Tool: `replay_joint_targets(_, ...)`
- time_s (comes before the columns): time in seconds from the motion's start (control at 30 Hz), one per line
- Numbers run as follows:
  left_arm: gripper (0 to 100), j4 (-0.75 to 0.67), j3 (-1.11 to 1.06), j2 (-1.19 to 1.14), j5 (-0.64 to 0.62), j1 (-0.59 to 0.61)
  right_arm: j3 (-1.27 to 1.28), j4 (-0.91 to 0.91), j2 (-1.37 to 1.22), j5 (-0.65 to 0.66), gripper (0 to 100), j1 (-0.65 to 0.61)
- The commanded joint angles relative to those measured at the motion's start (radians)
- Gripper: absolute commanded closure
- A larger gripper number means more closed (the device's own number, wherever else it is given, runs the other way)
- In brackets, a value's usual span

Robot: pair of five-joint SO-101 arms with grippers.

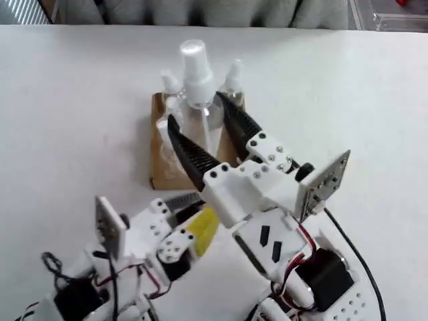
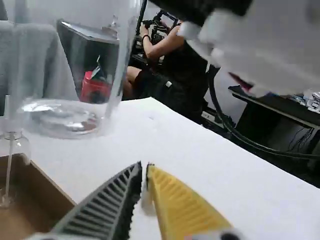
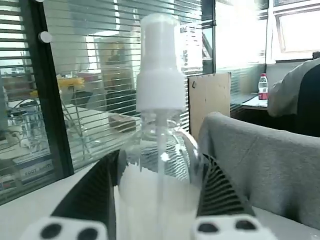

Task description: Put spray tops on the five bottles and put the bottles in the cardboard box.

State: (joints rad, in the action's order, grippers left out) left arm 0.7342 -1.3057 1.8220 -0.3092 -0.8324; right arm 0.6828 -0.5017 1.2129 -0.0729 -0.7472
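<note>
Right gripper point(image 1: 197, 115) clamped on clear, rounded plastic bottle point(image 3: 160, 150) with white spray top point(image 3: 160, 70). Bottle sits at upper centre of high view, held just above brown cardboard box point(image 1: 158, 170). Judged light, stiff-walled, smooth, likely slippery, so best gripped across the wide body, not the top. Thin dip tube visible inside; bottle appears empty. Left gripper point(image 2: 144, 169), black and yellow fingers closed together, holds nothing, lower left.

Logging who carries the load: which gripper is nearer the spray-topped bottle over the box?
Right. The right gripper clamps the bottle above the cardboard box; the left gripper sits shut beside the box, apart from the bottle.
</note>
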Motion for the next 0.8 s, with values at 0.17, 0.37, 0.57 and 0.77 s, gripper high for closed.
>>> replay_joint_targets(0.17, 98, -0.382, -0.196, 0.001, 0.006, 0.038, -0.049, -0.165, 0.045, -0.08, 98.4, -0.021)
replay_joint_targets(0.37, 98, -0.439, -0.206, 0.001, 0.005, 0.159, 0.002, -0.223, 0.163, -0.08, 98.4, -0.022)
replay_joint_targets(0.57, 98, -0.434, -0.206, 0.001, 0.005, 0.17, 0.104, -0.228, 0.254, -0.078, 98.4, -0.022)
replay_joint_targets(0.77, 98, -0.431, -0.207, 0.001, 0.005, 0.17, 0.152, -0.236, 0.346, -0.077, 98.4, -0.022)
